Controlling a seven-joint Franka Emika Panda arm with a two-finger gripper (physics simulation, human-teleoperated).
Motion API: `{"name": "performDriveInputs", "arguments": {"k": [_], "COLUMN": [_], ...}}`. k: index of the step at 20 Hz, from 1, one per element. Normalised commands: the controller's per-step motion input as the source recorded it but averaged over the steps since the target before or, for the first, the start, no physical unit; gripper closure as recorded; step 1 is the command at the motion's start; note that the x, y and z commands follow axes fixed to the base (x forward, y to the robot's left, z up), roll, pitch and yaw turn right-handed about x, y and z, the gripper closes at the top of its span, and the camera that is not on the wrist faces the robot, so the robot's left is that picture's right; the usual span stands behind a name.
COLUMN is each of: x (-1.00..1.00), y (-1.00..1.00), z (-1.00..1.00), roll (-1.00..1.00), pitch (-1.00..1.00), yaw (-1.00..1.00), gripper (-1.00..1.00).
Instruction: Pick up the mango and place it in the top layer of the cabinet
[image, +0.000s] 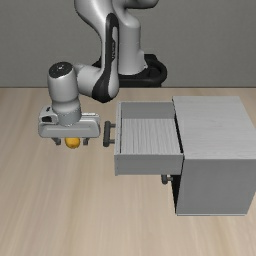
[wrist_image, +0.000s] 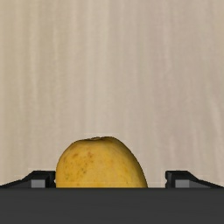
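While my gripper (image: 73, 139) hangs low over the table (image: 40, 210), toward the exterior view's left and pointing straight down, the inventory reads as follows.

Item 1, hand. Grip state: I cannot tell. The mango (image: 73, 143) shows directly under the palm, a yellow-orange lump poking out below the grey housing. In the wrist view the gripper (wrist_image: 110, 180) has the mango (wrist_image: 101, 164) right at it, large and close. The dark body of the hand cuts off its lower part, so contact at its sides is hidden. I also cannot tell whether the fruit rests on the wood or hangs clear of it.

Item 2, cabinet (image: 215, 150). Grey box on the table at the exterior view's right. Its top drawer (image: 148, 135) is pulled out toward the hand, open upward, ribbed floor showing.

Item 3, drawer handle (image: 107, 133). Dark bar on the drawer front, just beside the hand and level with it, with a thin gap between them. It and the drawer's front wall stand between the mango and the drawer's inside.

Item 4, lower handle (image: 165, 179). Small dark knob beneath the open drawer, at the cabinet's front.

Item 5, table. Pale wood; its grain (wrist_image: 112, 61) runs behind the mango in the wrist view.

Item 6, base (image: 150, 66). Dark foot of the arm, beyond the drawer.
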Motion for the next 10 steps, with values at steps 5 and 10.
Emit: {"name": "performDriveInputs", "arguments": {"k": [5,10], "x": [0.00,0.00], "y": [0.00,0.00], "z": [0.00,0.60], "roll": [0.00,0.00], "pitch": [0.00,0.00], "yaw": [0.00,0.00], "gripper": [1.00,1.00]}}
